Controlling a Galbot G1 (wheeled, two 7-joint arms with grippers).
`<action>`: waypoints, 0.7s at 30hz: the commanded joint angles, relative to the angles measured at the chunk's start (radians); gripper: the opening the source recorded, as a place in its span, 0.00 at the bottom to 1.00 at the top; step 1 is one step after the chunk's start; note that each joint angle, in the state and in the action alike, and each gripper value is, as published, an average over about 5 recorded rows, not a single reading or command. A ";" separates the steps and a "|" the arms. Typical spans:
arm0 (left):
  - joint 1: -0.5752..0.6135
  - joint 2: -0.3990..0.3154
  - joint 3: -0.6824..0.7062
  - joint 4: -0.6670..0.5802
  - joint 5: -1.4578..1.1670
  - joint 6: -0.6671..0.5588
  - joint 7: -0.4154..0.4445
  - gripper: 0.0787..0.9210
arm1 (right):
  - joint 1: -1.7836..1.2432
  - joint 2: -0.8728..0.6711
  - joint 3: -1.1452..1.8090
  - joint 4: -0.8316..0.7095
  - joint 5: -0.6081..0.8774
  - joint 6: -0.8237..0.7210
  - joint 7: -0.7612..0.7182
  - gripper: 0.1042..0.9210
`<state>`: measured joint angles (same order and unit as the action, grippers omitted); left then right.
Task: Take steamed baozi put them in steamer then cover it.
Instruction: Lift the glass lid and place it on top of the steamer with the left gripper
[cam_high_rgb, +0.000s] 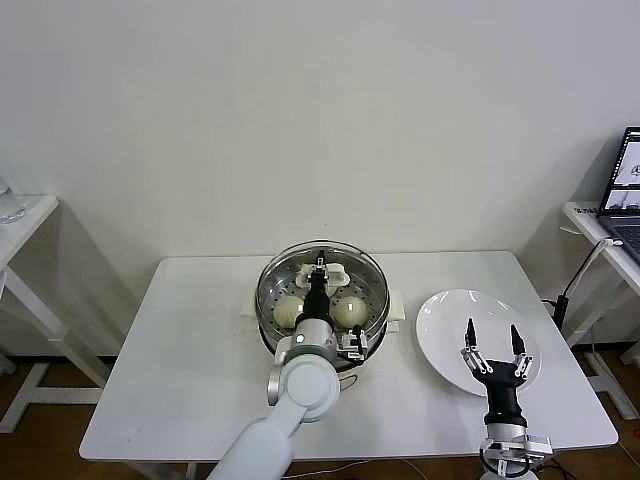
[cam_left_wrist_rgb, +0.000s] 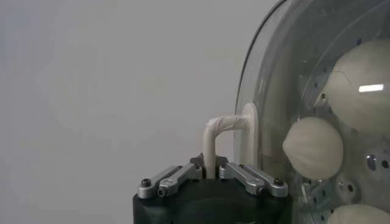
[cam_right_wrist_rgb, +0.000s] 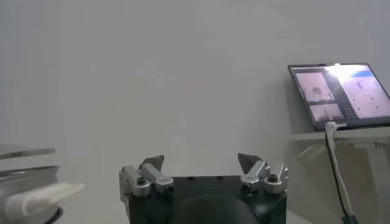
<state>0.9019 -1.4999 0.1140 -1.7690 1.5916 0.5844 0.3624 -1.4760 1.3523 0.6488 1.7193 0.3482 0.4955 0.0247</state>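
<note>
Your white worktop (cam_high_rgb: 190, 350) carries the steamer (cam_high_rgb: 372, 282) at its middle, and every place below is told from that steamer. A glass lid (cam_left_wrist_rgb: 268, 79) sits over it, with the baozi (cam_high_rgb: 349, 311) showing through inside. Beside it on your right lies a white plate (cam_high_rgb: 440, 320). Your left pincer (cam_high_rgb: 318, 268) is clenched on the lid handle (cam_left_wrist_rgb: 220, 129) above the steamer; your right pincer (cam_high_rgb: 491, 338) hangs released over the plate.

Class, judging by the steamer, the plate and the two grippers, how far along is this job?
Done: the baozi lie in the steamer and the white plate looks bare. In hand: the left gripper is shut on the glass lid's handle, lid over the pot. Left: letting go. The right gripper hangs open over the plate.
</note>
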 joint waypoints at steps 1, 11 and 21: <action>0.012 -0.022 -0.005 0.026 0.014 -0.002 -0.004 0.14 | 0.002 0.000 -0.002 -0.005 -0.002 0.001 -0.001 0.88; 0.028 -0.019 -0.010 0.014 0.013 -0.001 -0.007 0.14 | 0.010 0.000 -0.012 -0.015 -0.010 0.004 -0.002 0.88; 0.034 -0.020 -0.017 0.013 0.014 -0.012 -0.013 0.14 | 0.013 0.000 -0.014 -0.016 -0.012 0.005 -0.003 0.88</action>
<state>0.9320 -1.5188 0.0989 -1.7594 1.6018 0.5800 0.3535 -1.4633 1.3511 0.6356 1.7044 0.3375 0.4990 0.0224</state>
